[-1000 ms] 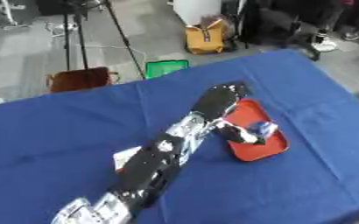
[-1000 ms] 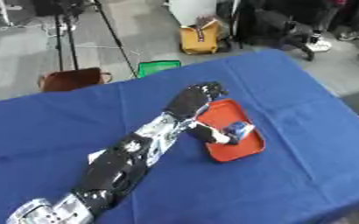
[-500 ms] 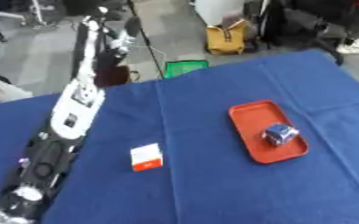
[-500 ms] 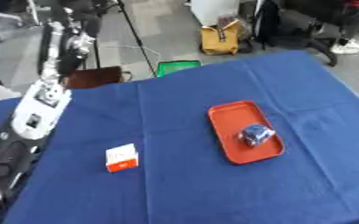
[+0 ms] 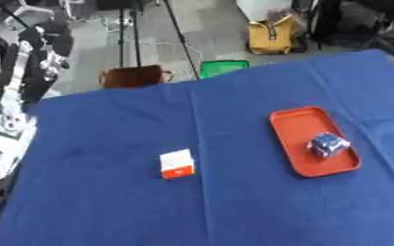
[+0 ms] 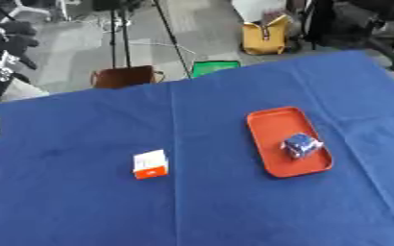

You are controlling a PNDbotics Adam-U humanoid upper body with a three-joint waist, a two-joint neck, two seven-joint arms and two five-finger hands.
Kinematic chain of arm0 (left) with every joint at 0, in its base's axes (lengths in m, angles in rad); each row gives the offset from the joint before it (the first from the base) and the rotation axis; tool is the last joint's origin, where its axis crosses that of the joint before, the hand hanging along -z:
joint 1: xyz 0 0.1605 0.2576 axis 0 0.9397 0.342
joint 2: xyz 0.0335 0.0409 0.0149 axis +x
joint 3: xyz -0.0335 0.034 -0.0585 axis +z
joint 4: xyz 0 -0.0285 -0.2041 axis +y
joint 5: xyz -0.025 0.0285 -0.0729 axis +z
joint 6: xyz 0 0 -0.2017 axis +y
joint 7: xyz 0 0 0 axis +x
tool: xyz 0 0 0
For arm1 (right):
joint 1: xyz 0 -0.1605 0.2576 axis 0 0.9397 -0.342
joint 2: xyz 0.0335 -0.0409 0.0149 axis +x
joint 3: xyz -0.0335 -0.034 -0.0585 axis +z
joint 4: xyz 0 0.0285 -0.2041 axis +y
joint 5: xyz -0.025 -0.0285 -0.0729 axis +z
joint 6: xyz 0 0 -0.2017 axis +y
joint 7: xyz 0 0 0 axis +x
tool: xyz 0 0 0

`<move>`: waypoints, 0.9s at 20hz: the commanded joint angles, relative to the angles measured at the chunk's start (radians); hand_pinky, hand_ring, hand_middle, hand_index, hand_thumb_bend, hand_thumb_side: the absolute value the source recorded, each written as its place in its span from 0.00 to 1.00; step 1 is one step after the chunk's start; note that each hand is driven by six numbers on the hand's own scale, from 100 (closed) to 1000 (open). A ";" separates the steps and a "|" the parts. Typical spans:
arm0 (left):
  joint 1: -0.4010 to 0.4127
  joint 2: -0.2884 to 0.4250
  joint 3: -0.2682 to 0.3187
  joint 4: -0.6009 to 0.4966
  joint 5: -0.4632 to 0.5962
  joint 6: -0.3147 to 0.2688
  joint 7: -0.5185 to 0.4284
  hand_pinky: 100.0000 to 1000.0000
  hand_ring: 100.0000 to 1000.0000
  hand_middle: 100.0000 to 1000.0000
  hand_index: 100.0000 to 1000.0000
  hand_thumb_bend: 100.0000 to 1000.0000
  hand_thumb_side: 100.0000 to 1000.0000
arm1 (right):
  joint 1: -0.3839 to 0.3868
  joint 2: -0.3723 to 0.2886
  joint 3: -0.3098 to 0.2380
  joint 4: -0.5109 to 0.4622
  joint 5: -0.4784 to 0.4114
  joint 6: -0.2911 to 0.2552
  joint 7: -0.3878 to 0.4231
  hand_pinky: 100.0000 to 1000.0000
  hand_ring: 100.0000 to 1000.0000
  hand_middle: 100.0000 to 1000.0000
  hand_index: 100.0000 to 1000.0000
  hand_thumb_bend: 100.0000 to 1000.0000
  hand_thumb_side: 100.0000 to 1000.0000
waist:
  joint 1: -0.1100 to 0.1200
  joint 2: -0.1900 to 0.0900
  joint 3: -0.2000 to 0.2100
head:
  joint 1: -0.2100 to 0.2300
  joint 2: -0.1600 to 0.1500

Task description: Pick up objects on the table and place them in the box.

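While our left hand (image 5: 47,36) hangs high over the far left edge of the tabletop (image 5: 234,211), at the end of an arm that rises from the lower left, we cannot tell whether its fingers are apart or together; it is a dark blur above the floor and touches nothing. Our right hand shows in neither view.

From there outward we count one small box (image 5: 177,164), one tray (image 5: 300,129) and one wrapped object (image 5: 327,144) on the blue cloth. The small box lies flat near the middle of the tabletop, well apart from the arm and from the tray; it is white on its far part with an orange-red band along its near end. The tray is an orange-red rectangle with rounded corners and a low rim, lying right of centre with its long side running away from us, slightly askew. The wrapped object sits inside the tray, in its near half; it is a small lump, blue with pale glints, and we cannot make out more of it.

Beyond the far edge, on the floor, we see one yellow bag (image 5: 271,37), one green square (image 5: 223,68) and one brown container (image 5: 133,77).
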 commanded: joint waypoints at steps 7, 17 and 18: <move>0.033 -0.012 0.055 -0.065 -0.089 0.021 -0.161 0.41 0.64 0.63 0.77 0.69 0.70 | 0.000 -0.030 -0.001 -0.016 0.004 0.005 0.005 0.57 0.68 0.63 0.82 0.50 0.48 | -0.008 -0.019 0.007 | 0.001 0.027; 0.033 -0.020 0.058 -0.070 -0.108 0.030 -0.212 0.41 0.63 0.61 0.74 0.69 0.64 | 0.003 -0.028 -0.006 -0.016 0.005 0.006 0.001 0.57 0.68 0.63 0.82 0.50 0.48 | -0.006 -0.018 0.003 | -0.010 0.021; 0.034 -0.021 0.058 -0.070 -0.108 0.030 -0.214 0.41 0.63 0.61 0.74 0.68 0.64 | 0.003 -0.028 -0.006 -0.016 0.005 0.006 0.001 0.57 0.68 0.63 0.82 0.50 0.48 | -0.006 -0.018 0.002 | -0.012 0.020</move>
